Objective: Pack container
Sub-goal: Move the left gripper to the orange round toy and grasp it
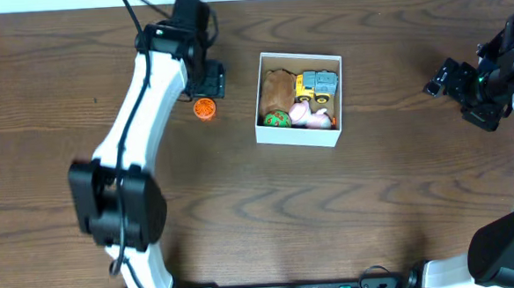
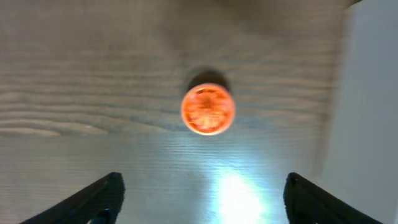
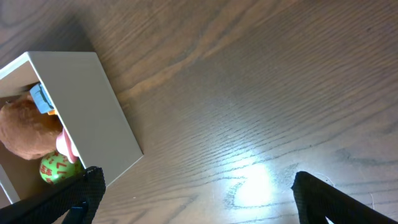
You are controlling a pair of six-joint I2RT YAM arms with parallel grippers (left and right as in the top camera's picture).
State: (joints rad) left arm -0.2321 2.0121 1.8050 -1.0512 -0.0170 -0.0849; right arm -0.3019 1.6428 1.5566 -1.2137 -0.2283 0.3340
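The white container (image 1: 297,134) sits on the tabletop (image 1: 243,215) with a brown plush (image 1: 278,88), a yellow truck (image 1: 314,85), a green ball (image 1: 277,119) and a pink toy (image 1: 307,115) inside. A small round orange toy (image 2: 208,109) lies near its left side. The left pincer (image 2: 204,190) hangs over that toy, spread wide and empty. The right pincer (image 3: 199,193) is spread wide too.

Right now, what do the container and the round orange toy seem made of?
The container looks like matte white cardboard: thin, flat walls with sharp corners. The round orange toy is perhaps plastic or rubber; its mottled surface is blurred.
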